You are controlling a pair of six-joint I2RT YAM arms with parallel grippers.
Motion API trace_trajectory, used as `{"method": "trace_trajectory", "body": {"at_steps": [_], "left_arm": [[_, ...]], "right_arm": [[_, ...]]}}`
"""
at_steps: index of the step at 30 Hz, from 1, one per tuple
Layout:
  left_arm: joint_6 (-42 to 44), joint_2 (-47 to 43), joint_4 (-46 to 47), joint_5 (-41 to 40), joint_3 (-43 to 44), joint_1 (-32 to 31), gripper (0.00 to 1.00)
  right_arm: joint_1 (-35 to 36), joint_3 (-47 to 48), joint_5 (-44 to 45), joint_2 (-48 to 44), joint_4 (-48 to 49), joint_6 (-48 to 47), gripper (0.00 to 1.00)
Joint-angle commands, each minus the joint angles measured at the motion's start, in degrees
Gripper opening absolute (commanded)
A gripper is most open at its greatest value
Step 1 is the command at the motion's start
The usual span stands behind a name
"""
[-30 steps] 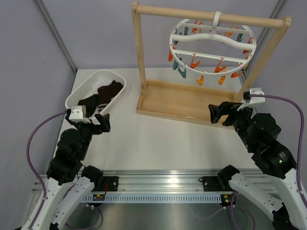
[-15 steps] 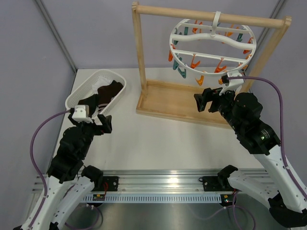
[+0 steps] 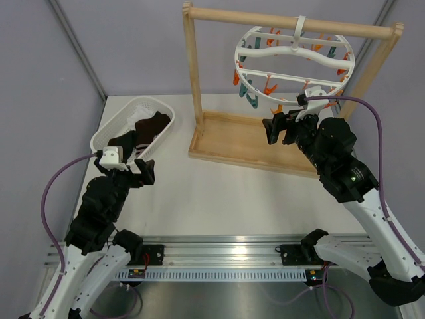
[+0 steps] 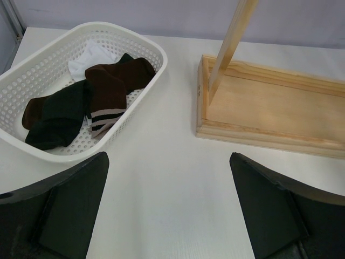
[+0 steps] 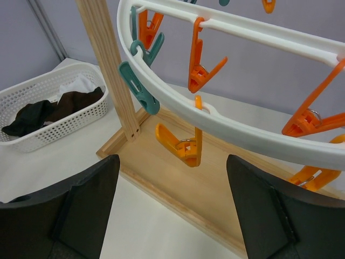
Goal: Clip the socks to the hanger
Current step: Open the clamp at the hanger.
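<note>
The socks (image 3: 145,127) lie piled in a white mesh basket at the far left: dark brown, black and white ones (image 4: 110,86), also seen small in the right wrist view (image 5: 51,110). The hanger (image 3: 290,48), a white ring with orange and teal clips, hangs by its hook from the wooden stand's top bar. My right gripper (image 3: 282,127) is open just under the ring's near rim (image 5: 253,135), and an orange clip (image 5: 183,145) dangles ahead between its jaws, untouched. My left gripper (image 3: 135,161) is open and empty over bare table (image 4: 168,162), short of the basket.
The wooden stand's base tray (image 3: 255,141) and left post (image 5: 108,70) stand under and beside the hanger. The basket rim (image 4: 156,51) lies left of the stand's base (image 4: 269,102). Grey walls close in at the back and the sides.
My right gripper rose and moved left, from beside the stand's right post to under the ring's near clips. The left arm shifted only slightly.
</note>
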Motion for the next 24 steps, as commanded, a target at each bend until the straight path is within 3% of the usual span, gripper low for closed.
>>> {"method": "trace_trajectory", "body": {"at_steps": [1, 15, 24], "left_arm": [[-0.2, -0.6, 2.1, 0.7, 1.7, -0.3, 0.99], [-0.1, -0.8, 2.0, 1.0, 1.7, -0.3, 0.99], [-0.1, -0.8, 1.9, 0.9, 1.6, -0.3, 0.99]], "right_arm": [[0.2, 2.7, 1.0, 0.2, 3.3, -3.0, 0.88], [0.1, 1.4, -0.8, 2.2, 7.5, -6.4, 0.88], [0.1, -1.2, 0.0, 3.1, 14.9, -5.6, 0.83]]}}
